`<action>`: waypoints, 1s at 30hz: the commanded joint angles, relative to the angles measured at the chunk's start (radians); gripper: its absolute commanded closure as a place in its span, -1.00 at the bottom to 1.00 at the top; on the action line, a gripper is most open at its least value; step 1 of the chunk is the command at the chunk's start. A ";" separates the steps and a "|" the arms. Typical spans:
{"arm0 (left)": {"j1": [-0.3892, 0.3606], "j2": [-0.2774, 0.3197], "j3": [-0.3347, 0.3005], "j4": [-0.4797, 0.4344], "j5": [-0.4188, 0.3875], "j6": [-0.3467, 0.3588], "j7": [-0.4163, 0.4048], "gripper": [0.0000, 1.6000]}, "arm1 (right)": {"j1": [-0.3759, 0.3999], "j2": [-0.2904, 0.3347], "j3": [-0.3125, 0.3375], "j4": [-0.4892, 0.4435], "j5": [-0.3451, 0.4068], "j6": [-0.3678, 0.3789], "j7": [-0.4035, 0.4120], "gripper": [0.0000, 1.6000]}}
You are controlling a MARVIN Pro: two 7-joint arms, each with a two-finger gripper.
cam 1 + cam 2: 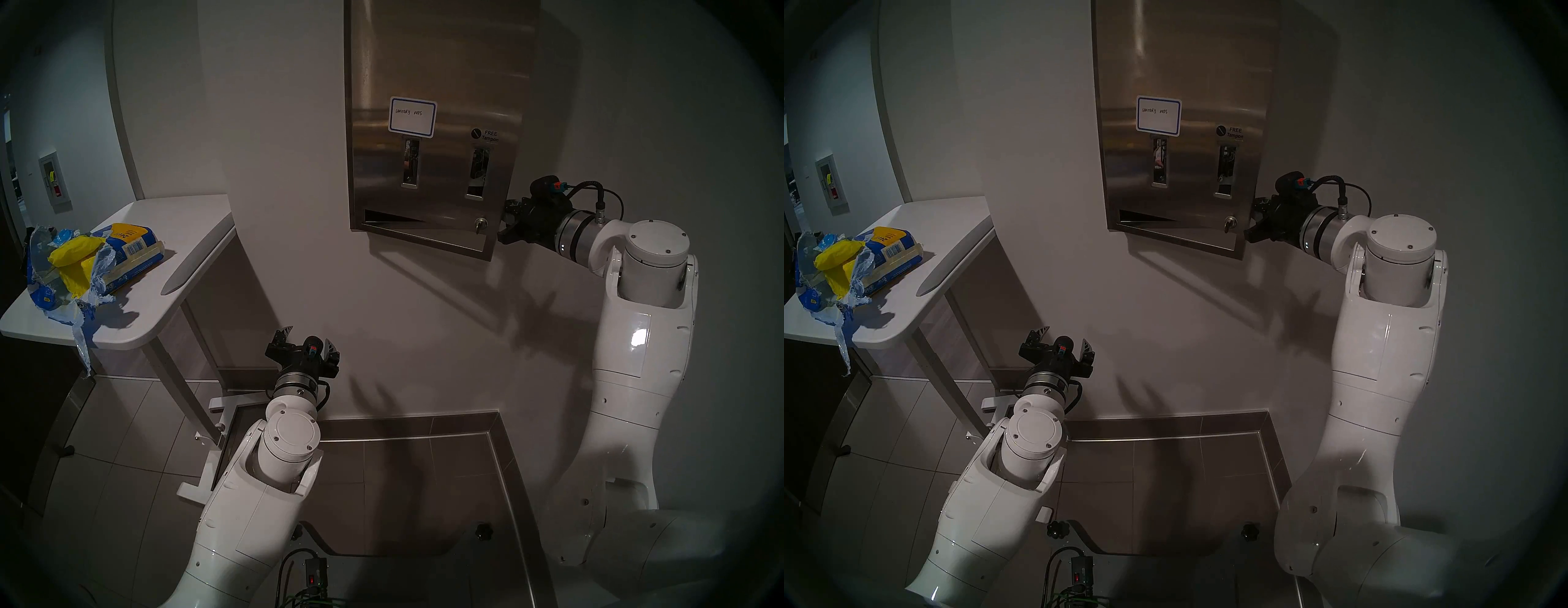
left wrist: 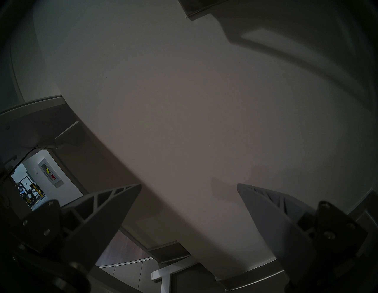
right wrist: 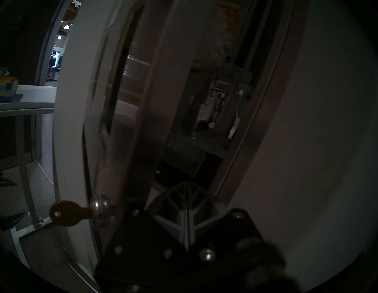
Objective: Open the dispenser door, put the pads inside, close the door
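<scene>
Pads [image 1: 74, 254] on table [image 1: 178, 237], left of dispenser door [image 1: 437, 170]

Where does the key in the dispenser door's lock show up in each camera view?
Head stereo left: the key hangs at the dispenser door lower right corner.
Head stereo right: same corner, key.
Left wrist: not in view.
Right wrist: lower left, key sticking out leftward.
Shared landmark: the shut right pincer beside that door edge.

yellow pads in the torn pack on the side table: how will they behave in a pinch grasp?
The yellow pads look soft and bulging, so they probably squash and flop rather than hold shape. The wrappers look glossy, so likely a bit slippery. They sit inside the torn pack, whose loose plastic may drag along or snag.
</scene>
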 commanded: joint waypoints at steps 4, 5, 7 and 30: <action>-0.022 0.000 -0.002 -0.032 0.002 -0.008 0.002 -1.00 | -0.080 0.094 0.011 -0.116 0.027 0.051 0.174 1.00; -0.022 0.000 -0.002 -0.032 0.002 -0.008 0.002 -1.00 | -0.092 0.102 0.015 -0.123 0.021 0.051 0.195 1.00; -0.022 0.000 -0.002 -0.032 0.002 -0.008 0.002 -1.00 | -0.109 0.109 0.024 -0.131 0.020 0.048 0.215 1.00; -0.023 0.001 -0.001 -0.032 0.001 -0.008 0.003 -1.00 | -0.053 0.079 0.018 -0.090 0.062 0.076 0.104 1.00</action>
